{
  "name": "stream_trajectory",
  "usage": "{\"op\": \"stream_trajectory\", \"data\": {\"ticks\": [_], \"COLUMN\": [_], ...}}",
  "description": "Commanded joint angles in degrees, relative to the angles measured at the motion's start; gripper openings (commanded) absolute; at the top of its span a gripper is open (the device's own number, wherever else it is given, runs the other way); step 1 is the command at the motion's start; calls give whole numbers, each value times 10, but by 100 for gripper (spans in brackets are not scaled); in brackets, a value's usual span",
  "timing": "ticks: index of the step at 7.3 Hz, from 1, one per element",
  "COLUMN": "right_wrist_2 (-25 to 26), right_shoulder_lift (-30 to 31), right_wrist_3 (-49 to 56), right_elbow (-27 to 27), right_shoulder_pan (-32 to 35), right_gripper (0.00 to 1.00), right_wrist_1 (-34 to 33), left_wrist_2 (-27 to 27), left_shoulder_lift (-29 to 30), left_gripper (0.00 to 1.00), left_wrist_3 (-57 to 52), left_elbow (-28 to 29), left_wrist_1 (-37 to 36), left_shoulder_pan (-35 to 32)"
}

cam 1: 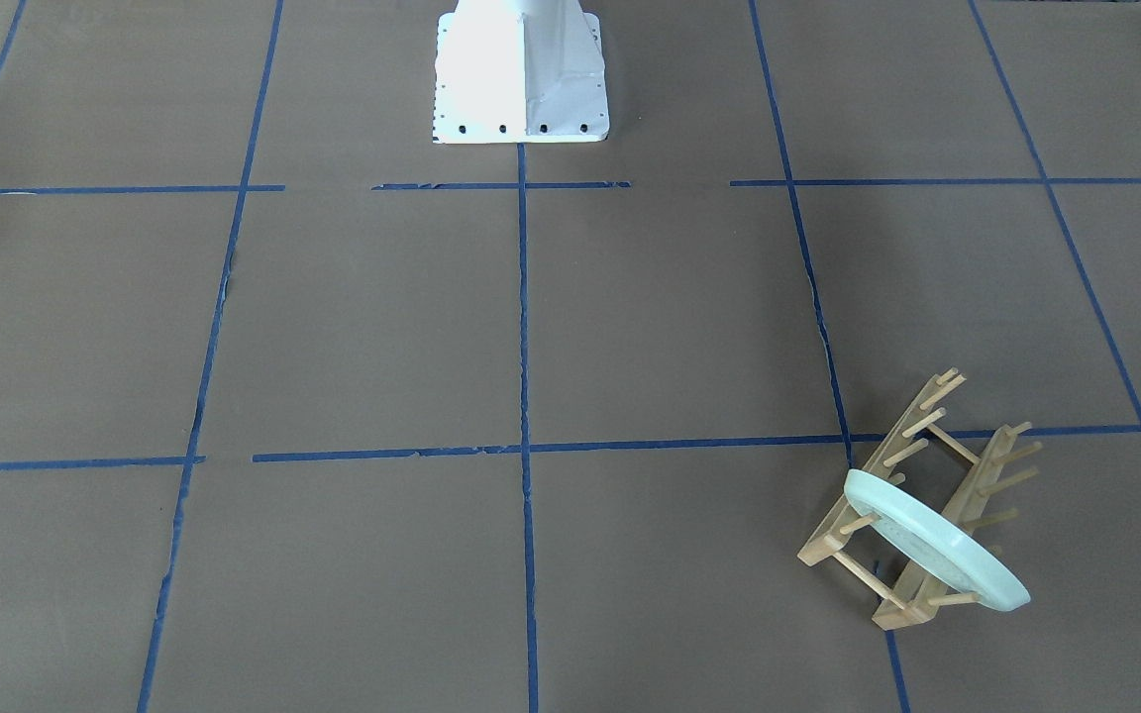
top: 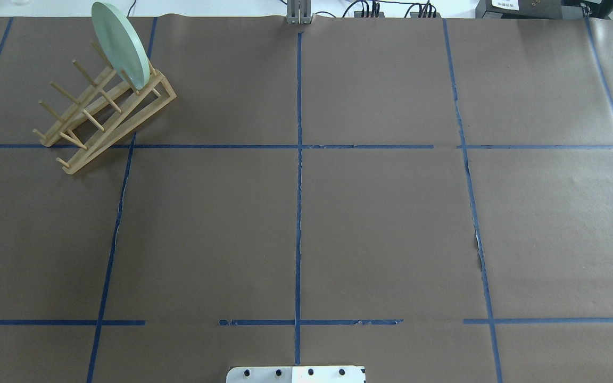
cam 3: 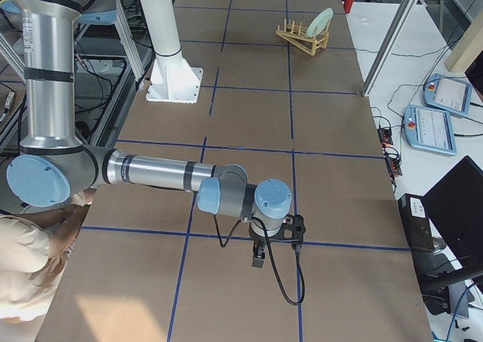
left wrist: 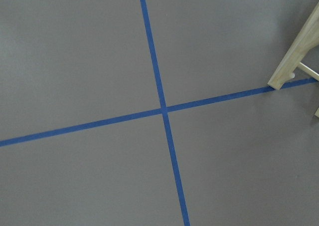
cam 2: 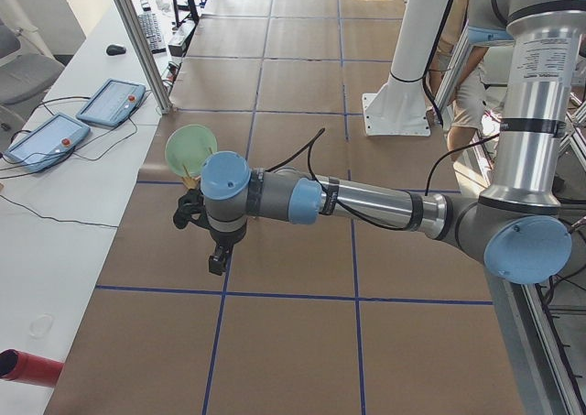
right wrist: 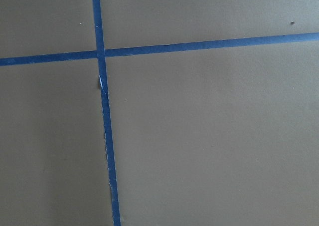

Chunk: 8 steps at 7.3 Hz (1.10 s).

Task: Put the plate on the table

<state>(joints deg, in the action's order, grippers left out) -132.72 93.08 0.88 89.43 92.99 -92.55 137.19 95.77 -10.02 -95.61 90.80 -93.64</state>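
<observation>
Plate [top: 120, 45] standing on edge in wooden rack [top: 99, 114], upper left of overhead view, not yet on table [top: 381, 223]; likely to snag pegs [top: 83, 74] and drag rack if lifted askew; left hand [cam 2: 217, 261], right hand [cam 3: 259, 257]: spread impossible to tell.

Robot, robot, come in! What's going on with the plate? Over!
Left gripper, right gripper above brown paper-covered table, jaws unreadable. Round pale mint-green plate standing in wooden peg rack. Nothing blocks it.
</observation>
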Motion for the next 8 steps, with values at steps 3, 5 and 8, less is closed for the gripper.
{"op": "stream_trajectory", "data": {"ticks": [3,5,8], "right_wrist_2": [0,0,0], "right_shoulder_lift": [0,0,0], "right_wrist_3": [0,0,0], "right_elbow": [0,0,0], "right_shoulder_pan": [0,0,0], "right_gripper": [100,100,100], "right_wrist_1": [0,0,0], "left_wrist_2": [67,93,45], "left_shoulder_lift": [88,90,171], "left_gripper": [100,100,100], "left_wrist_3": [283,508,907], "left_elbow": [51,77,159], "left_wrist_1": [159,328,526], "left_shoulder_pan": [12,70,153]}}
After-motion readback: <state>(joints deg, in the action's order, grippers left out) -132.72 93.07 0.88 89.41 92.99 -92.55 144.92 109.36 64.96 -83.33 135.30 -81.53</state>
